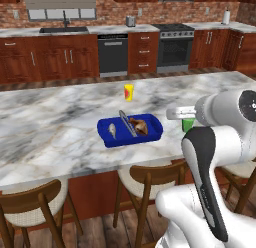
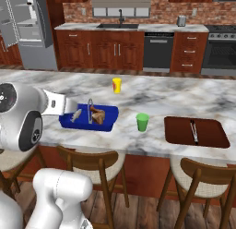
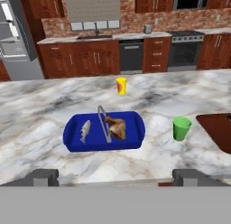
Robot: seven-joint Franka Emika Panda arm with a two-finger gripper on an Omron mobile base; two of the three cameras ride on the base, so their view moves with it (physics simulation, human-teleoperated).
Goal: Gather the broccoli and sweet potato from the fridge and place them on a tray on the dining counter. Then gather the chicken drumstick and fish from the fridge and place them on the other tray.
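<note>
**Fish and drumstick are in the blue tray**

Hand (image 3: 115, 177) is wide open, holding nothing, hanging back over the counter (image 3: 40, 101) edge. Fish (image 3: 85, 130) and chicken drumstick (image 3: 116, 127) sit in the blue tray (image 3: 135, 139); the brown tray (image 2: 177, 133) is off to the right.

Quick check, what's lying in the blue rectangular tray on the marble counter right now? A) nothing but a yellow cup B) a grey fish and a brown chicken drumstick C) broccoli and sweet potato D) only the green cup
B: the blue rectangular tray holds a grey fish on one side of the metal tongs and a brown chicken drumstick on the other; the green cup stands apart on the counter.
</note>
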